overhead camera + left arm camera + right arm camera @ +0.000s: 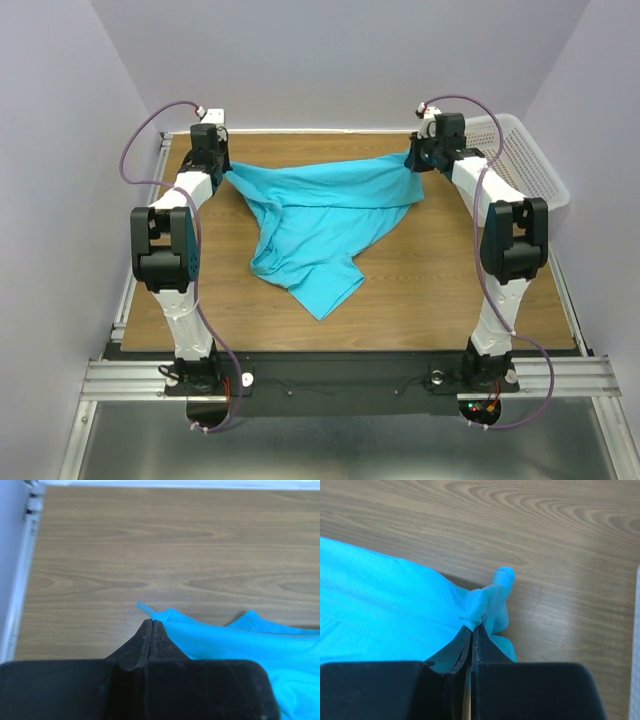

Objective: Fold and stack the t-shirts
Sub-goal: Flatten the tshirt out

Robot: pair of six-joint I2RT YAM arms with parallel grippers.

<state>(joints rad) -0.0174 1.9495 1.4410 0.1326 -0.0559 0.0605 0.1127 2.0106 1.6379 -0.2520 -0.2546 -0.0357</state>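
A turquoise-blue t-shirt (320,215) is stretched between my two grippers at the far part of the wooden table, its lower part hanging and bunched toward the middle. My left gripper (222,172) is shut on the shirt's left corner; in the left wrist view the jaws (151,622) are closed with cloth (240,640) pinched at the tip. My right gripper (415,158) is shut on the shirt's right corner; in the right wrist view the jaws (472,628) are closed with a bunch of fabric (395,605) sticking out above them.
A white perforated plastic basket (525,160) stands at the table's far right edge, beside the right arm. A wall runs along the table's far edge (320,130). A metal rail (20,580) borders the table's left side.
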